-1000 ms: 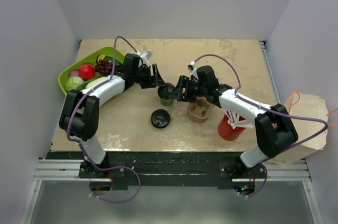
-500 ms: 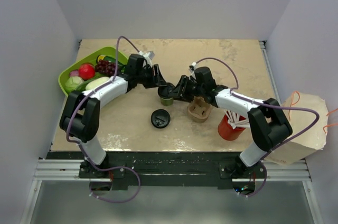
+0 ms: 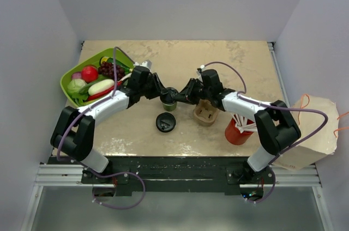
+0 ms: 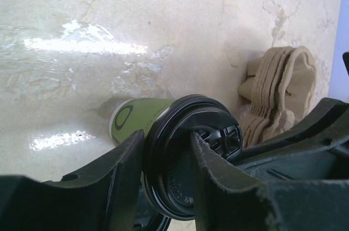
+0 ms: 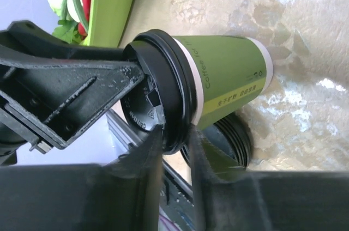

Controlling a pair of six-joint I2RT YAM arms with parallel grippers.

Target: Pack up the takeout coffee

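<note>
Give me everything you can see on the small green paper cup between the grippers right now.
The small green paper cup has a pale band at base and rim, dark lettering on its side, and a round black plastic lid seated on top. It looks upright over the middle of the beige table, beside a brown pulp cup carrier. The left gripper and the right gripper each pinch the lid's rim from opposite sides. Whether its base touches the table is unclear.

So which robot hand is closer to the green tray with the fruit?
Left. The left gripper holds the green cup on the side facing the green tray; the right gripper holds its far side.
</note>
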